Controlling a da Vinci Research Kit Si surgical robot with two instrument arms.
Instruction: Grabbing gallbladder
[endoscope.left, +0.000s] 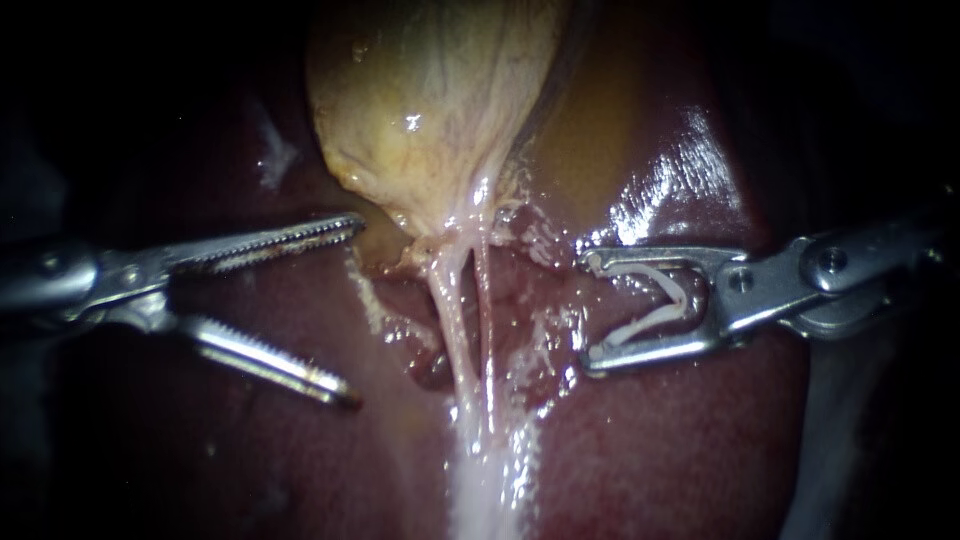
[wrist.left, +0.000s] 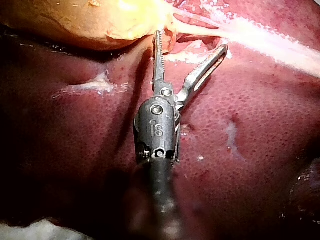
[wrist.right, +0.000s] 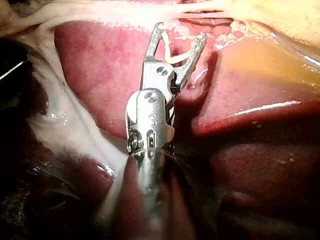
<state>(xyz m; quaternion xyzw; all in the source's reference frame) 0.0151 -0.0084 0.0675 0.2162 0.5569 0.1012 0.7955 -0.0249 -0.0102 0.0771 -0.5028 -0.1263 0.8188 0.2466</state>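
Note:
The yellowish gallbladder (endoscope.left: 430, 110) lies on the dark red liver (endoscope.left: 680, 440); its neck narrows into pale tubes (endoscope.left: 468, 320) running toward the camera. My left instrument (endoscope.left: 355, 310) stands just left of the neck with its serrated jaws open. Its upper jaw tip lies by the gallbladder's lower edge, and nothing is held between the jaws. In the left wrist view the left instrument (wrist.left: 192, 40) has one jaw tip at the gallbladder (wrist.left: 75, 20). My right instrument (endoscope.left: 590, 310) waits right of the tubes, its frame-like jaws holding a white clip (endoscope.left: 655, 300); both show as instrument (wrist.right: 182, 31) and clip (wrist.right: 172, 59).
A wet, glossy lobe of liver (endoscope.left: 670, 180) rises to the right of the gallbladder. White fatty tissue (endoscope.left: 490, 480) spreads below the tubes. In the right wrist view a white tissue band (wrist.right: 60, 120) runs beside the right instrument's shaft.

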